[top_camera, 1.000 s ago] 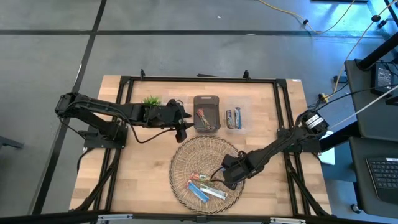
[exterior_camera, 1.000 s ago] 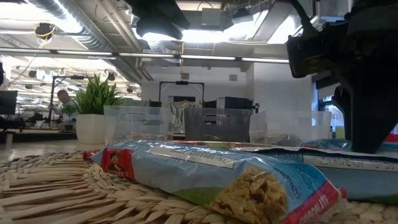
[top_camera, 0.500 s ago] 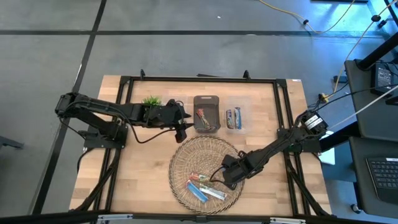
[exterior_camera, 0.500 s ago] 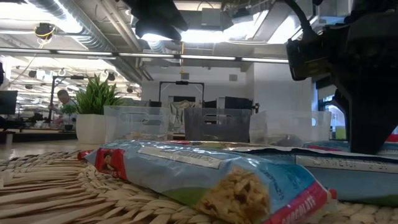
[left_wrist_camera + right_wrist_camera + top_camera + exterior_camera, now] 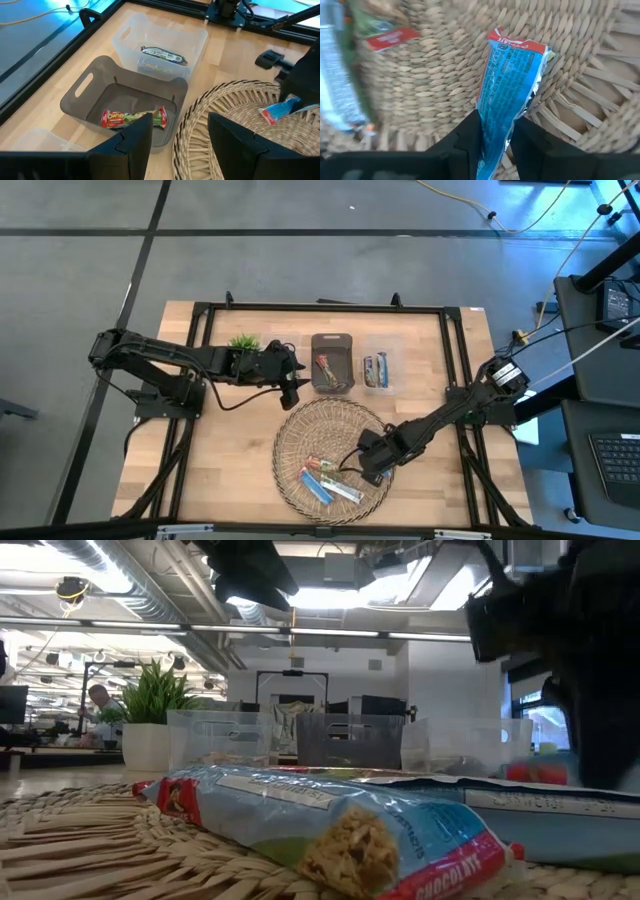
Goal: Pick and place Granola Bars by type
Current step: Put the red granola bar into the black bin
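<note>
A round wicker basket [image 5: 330, 458] holds several Granola Bars [image 5: 322, 478], blue and green-tan. My right gripper [image 5: 368, 470] is low over the basket's right side, shut on a blue bar [image 5: 512, 80]. My left gripper [image 5: 177, 145] hangs open and holds nothing, above the table between the basket and a dark bin [image 5: 90, 100]. A red-green bar [image 5: 132, 118] lies in the dark bin. Another bar [image 5: 160, 55] lies in a clear bin [image 5: 195, 37]. In the low view a blue bar [image 5: 340, 820] lies flat on the weave in front. My right gripper pinches the blue bar's near end [image 5: 496, 125] between its two fingers [image 5: 465, 135]. The bar reaches lengthwise away from the fingers, its red-edged far end [image 5: 517, 46] over the weave. It is not clear of the basket.
A small potted plant [image 5: 243, 342] stands at the far left of the bins. A second clear bin [image 5: 40, 142] sits beside the dark one. A black frame [image 5: 320, 307] runs along the table's edges. Bare wood shows left of the basket.
In the low view my right gripper now shows blurred, in motion, and the front blue bar has shifted a little on the weave. From above, the right gripper shows no clear shift. The left arm has kept still.
</note>
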`<state>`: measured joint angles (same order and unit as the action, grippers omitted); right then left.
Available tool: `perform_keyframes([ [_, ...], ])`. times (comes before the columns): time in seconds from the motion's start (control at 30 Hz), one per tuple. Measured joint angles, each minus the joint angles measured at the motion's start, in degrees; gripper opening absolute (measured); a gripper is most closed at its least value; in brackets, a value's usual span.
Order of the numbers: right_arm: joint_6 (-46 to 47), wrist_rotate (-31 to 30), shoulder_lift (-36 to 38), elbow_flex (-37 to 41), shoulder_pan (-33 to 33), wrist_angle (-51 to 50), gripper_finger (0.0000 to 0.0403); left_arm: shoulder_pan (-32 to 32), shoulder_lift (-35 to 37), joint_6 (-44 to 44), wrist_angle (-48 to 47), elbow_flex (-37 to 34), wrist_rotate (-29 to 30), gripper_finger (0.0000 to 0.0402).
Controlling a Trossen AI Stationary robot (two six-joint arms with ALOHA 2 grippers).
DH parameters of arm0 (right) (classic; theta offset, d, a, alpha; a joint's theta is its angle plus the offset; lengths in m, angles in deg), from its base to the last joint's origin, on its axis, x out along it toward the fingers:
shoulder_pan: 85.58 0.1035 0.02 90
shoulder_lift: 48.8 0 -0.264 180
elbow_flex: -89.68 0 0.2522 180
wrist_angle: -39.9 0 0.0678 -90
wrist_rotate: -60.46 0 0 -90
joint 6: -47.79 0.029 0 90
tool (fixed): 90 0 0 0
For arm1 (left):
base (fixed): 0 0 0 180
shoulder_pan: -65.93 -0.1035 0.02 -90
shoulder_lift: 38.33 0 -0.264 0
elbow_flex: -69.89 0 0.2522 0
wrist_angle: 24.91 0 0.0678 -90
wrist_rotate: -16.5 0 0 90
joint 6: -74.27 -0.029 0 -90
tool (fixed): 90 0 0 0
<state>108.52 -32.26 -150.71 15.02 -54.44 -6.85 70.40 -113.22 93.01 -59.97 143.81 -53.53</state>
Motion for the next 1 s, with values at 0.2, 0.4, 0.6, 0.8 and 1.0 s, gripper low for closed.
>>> perform_keyframes([
  [0.2, -0.49, -2.72, 7.25, -0.01, -1.86, -0.32, 0.0098, 0.00, 0.05, -1.93, -1.27, 0.00, 0.17, 0.0184],
  [0.4, -1.31, -9.25, 15.53, -0.02, -7.67, -0.31, 0.0098, 0.00, 0.99, -1.95, -6.54, -0.02, 1.92, 0.0184],
  [0.6, -9.73, -13.73, 20.14, -0.07, -18.47, 3.79, 0.0098, 1.13, 2.01, -3.64, -6.92, -0.02, 1.94, 0.0184],
  [0.8, -19.38, -10.01, 19.67, -0.11, -30.47, 14.31, 0.0098, 2.24, 2.47, -4.58, -7.17, -0.02, 1.97, 0.0184],
  [1.0, -22.16, -7.37, 17.41, -0.09, -39.79, 15.18, 0.0098, 2.29, 2.49, -5.83, -6.94, -0.02, 1.99, 0.0184],
])
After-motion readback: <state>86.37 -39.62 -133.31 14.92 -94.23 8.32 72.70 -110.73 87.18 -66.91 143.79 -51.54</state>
